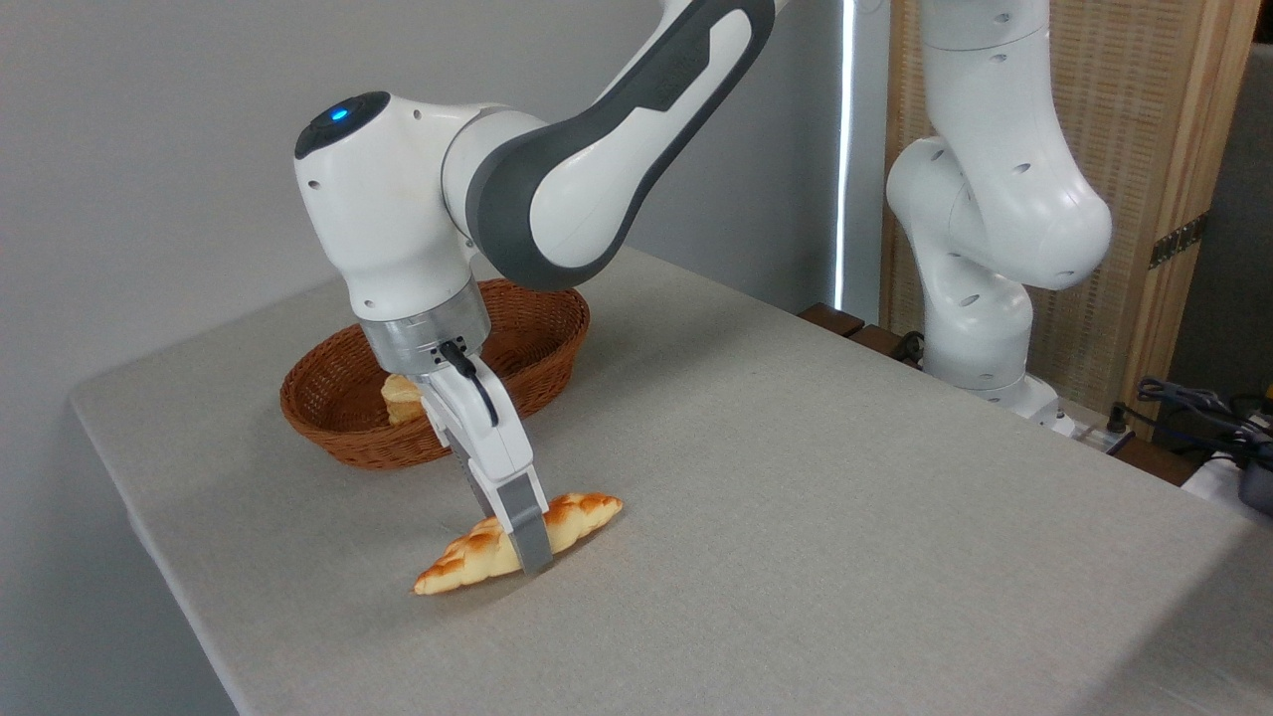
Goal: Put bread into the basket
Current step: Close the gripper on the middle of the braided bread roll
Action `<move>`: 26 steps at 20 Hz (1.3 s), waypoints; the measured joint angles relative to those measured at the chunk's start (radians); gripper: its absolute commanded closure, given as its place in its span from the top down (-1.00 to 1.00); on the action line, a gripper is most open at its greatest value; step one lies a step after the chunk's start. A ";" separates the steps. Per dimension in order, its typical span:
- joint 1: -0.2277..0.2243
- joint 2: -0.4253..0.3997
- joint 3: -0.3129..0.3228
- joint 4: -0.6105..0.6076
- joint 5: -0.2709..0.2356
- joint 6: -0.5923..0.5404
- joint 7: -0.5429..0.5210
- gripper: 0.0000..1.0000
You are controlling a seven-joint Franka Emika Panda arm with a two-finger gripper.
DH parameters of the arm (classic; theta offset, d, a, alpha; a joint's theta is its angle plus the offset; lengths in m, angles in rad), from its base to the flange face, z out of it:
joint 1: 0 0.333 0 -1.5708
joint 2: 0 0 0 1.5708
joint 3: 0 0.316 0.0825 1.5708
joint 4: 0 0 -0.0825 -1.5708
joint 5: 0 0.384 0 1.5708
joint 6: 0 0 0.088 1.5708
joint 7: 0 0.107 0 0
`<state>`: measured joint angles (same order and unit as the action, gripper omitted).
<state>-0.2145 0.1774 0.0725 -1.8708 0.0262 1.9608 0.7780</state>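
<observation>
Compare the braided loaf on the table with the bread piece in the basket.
The loaf is long with pointed ends; the bread piece looks short and blocky, though the gripper hides part of it. The loaf is golden-orange with browned patches; the piece is paler tan. The loaf lies on the table with the gripper down at its middle; the piece sits in the basket, untouched. Both are baked goods.

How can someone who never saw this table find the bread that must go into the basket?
Start at the wicker basket at the table's far left, then come toward the camera to the gripper. The bread lies flat under it on the cloth. It is long, braided, golden-orange with pointed ends, unlike the small pale piece inside the basket.
</observation>
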 measured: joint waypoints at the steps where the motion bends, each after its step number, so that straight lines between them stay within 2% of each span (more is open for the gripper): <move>1: 0.001 0.000 0.000 0.000 0.000 0.000 0.002 0.28; 19: 0.002 0.000 0.000 0.007 0.000 0.000 0.003 0.27; 21: 0.002 0.000 0.000 0.007 0.000 0.000 0.003 0.19; 23: 0.002 0.000 0.000 0.007 0.000 0.000 0.003 -0.10; 26: 0.002 0.000 0.000 0.007 0.000 0.000 0.003 -0.09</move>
<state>-0.2123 0.1771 0.0728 -1.8633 0.0262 1.9608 0.7812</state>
